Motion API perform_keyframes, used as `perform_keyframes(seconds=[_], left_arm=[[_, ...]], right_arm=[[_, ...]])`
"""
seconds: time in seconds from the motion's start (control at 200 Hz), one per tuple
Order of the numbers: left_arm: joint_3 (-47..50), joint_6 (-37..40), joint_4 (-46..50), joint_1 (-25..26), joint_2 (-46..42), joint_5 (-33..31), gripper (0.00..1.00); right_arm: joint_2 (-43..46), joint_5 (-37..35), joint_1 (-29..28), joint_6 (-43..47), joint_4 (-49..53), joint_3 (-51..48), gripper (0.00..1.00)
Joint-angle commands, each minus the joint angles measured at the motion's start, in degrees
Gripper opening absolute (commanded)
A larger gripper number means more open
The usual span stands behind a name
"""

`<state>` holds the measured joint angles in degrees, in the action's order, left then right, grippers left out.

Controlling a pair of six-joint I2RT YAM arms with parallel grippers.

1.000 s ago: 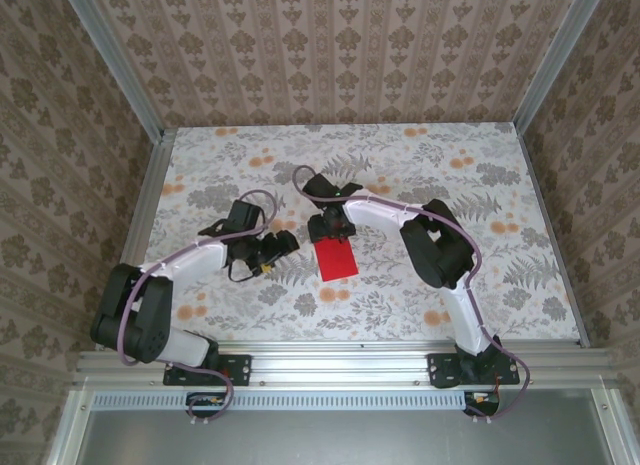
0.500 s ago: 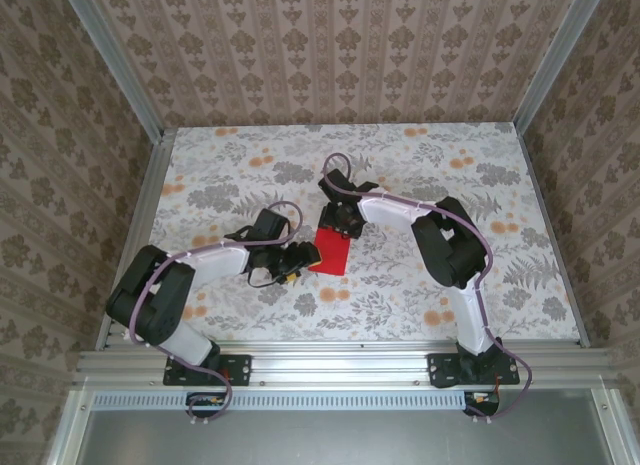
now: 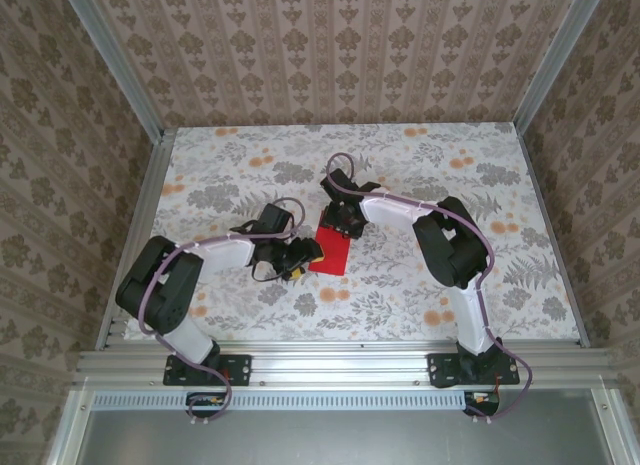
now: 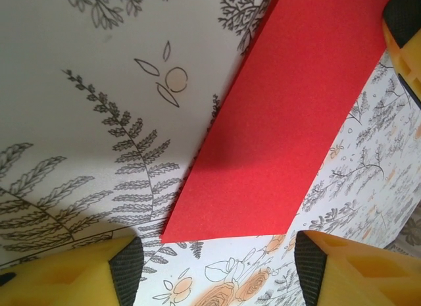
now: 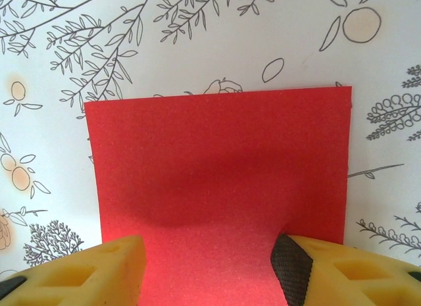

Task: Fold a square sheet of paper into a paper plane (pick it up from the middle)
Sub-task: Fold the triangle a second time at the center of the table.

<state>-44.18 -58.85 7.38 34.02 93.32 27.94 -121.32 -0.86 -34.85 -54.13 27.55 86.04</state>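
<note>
Lying flat mid-frame: square sheet of paper [image 3: 331, 252] | left gripper [image 3: 302, 255] at its left edge, jaws spread | right gripper [image 3: 341, 223] over its upper edge, jaws spread

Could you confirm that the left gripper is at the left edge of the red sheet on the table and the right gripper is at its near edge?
Not quite: the right gripper is at the far edge of the square sheet of paper, not its near edge, as the top external view shows. The left gripper is at its left edge.
</note>
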Motion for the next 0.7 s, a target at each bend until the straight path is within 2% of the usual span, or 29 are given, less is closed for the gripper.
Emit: perform_keyframes(seconds=[0.0,0.335,0.695], left_arm=[[-1.39,-0.28,-5.94,0.76,3.61,0.44,0.63],[-1.48,-1.53,-9.55,0.7,4.04,1.87,0.5],[-2.26,-0.42,-9.93,0.7,3.3,2.22,0.47]], right_arm=[[-4.45,1.29,0.49,-1.33,4.63,-4.12,0.59],[-4.45,1.89,0.49,-1.47,3.91,-4.79,0.57],[-4.58,2.04,0.48,-1.48,3.56,-5.01,0.56]])
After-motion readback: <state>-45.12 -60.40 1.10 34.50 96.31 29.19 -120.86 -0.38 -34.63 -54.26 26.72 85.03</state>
